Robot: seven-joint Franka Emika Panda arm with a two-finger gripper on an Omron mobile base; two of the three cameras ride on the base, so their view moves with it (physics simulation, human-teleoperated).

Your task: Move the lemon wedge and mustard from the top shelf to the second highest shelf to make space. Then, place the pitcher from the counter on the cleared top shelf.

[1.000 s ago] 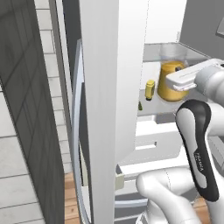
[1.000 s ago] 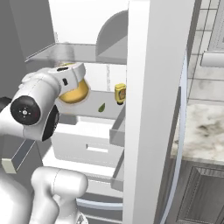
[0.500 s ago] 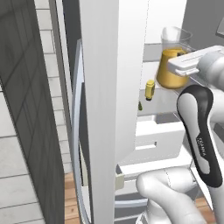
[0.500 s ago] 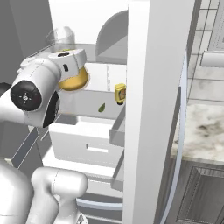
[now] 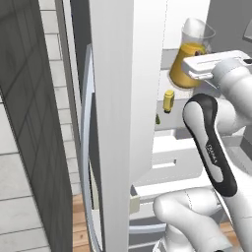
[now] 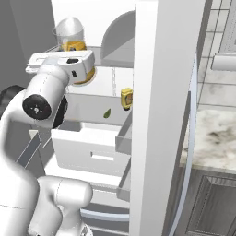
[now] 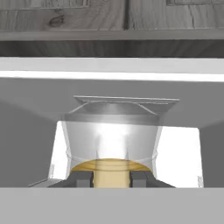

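Observation:
My gripper [image 7: 111, 177] is shut on the pitcher [image 7: 111, 140], a clear jug holding orange liquid, with one finger [image 7: 81, 178] on each side of its handle. I hold the pitcher [image 6: 73, 42] upright in front of the open fridge, at about the height of the top shelf [image 6: 113, 57]. From the left, the hand [image 5: 211, 66] sits just right of the pitcher [image 5: 192, 54]. The mustard [image 6: 126, 98] and the lemon wedge [image 6: 107, 113] stand on the second highest shelf [image 6: 87, 105], below and beside the pitcher. Both also show from the left: mustard [image 5: 169, 101], lemon wedge [image 5: 157, 119].
A white drawer [image 6: 92, 147] juts out under the shelves. The open fridge door [image 5: 123, 98] stands tall on the left, and its other door [image 6: 161, 115] blocks the right. The counter [image 6: 216, 133] lies beyond it at the right.
The arm has lifted the pitcher from about the level of the second shelf up to the height of the top shelf. Mustard and lemon wedge have not moved.

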